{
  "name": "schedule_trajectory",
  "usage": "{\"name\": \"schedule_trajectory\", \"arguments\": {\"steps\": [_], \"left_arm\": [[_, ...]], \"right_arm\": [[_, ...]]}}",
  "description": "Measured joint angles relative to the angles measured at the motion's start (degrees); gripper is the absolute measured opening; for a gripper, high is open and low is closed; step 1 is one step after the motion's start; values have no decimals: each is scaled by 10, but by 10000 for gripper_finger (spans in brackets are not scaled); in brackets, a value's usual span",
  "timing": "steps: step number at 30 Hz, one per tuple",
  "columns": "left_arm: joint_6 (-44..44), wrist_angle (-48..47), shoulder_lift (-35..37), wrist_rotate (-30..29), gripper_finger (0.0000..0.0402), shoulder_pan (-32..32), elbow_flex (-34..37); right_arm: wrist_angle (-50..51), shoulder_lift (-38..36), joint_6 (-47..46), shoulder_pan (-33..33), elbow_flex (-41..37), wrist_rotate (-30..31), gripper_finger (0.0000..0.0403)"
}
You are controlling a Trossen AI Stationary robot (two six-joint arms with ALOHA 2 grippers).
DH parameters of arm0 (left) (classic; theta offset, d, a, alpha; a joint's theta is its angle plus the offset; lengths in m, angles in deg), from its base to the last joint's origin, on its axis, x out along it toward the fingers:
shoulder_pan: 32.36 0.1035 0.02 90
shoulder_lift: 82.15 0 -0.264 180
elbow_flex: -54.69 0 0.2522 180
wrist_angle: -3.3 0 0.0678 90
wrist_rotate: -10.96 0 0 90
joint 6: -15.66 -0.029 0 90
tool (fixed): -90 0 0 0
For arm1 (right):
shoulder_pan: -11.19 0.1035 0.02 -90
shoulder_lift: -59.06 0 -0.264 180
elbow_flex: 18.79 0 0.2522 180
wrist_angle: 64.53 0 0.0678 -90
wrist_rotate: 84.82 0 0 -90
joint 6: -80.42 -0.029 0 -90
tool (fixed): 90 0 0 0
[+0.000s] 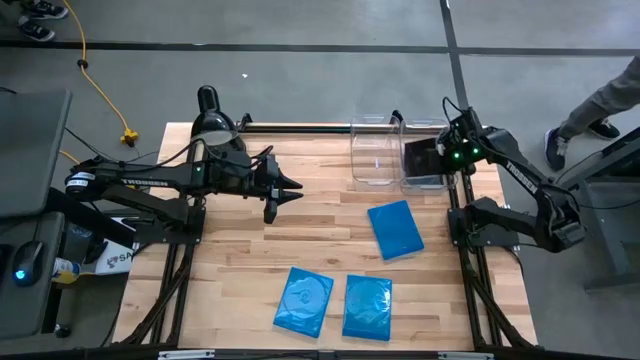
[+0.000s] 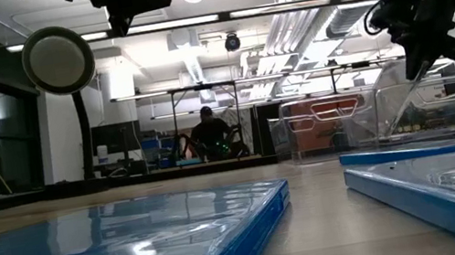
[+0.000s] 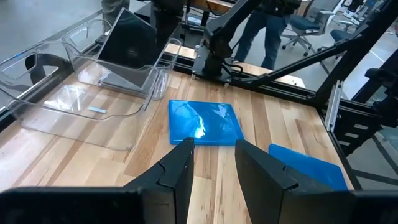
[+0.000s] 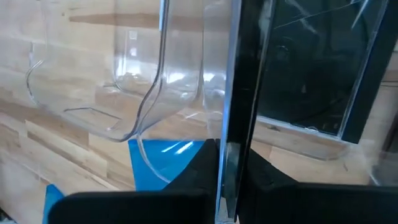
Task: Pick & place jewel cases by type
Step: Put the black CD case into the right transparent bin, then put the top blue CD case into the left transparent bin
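Note:
Three blue jewel cases lie flat on the table: one in the middle and two near the front edge. Two clear bins stand at the far edge; the left bin shows nothing inside. A black jewel case rests in the right bin. My right gripper hovers over that bin, shut on another black jewel case. My left gripper is held above the table's middle left, open, with nothing between its fingers. My right gripper pinches the thin black case across its two flat faces, at an edge between the two fingers. The fingers slant down from above. The case stands on edge, slanting down from the fingers into the right bin; whether its lower end touches the bin I cannot tell.
A round lamp head on a stalk stands at the table's far left corner. A person's legs show beyond the table's right side. Bare wood lies between the left gripper and the blue cases.

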Motion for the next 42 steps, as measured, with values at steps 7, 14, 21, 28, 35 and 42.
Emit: {"name": "schedule_trajectory", "arguments": {"steps": [7, 14, 21, 28, 35, 42], "left_arm": [[0, 0, 0, 0, 117, 0, 0], [2, -10, 0, -2, 117, 0, 0], [2, -9, 0, -2, 117, 0, 0], [2, -13, 0, -2, 117, 0, 0], [2, -18, 0, -3, 117, 0, 0], [2, -19, 0, -10, 117, 0, 0]], "right_arm": [[11, 1, 6, -23, -1, 35, 49], [42, 1, 47, -27, -2, 65, 92], [61, 1, 74, -27, -2, 117, 155], [67, 1, 87, -27, 42, 198, 212], [68, 1, 94, -27, 167, 233, 227], [88, 0, 66, -26, 276, 116, 221]]}}
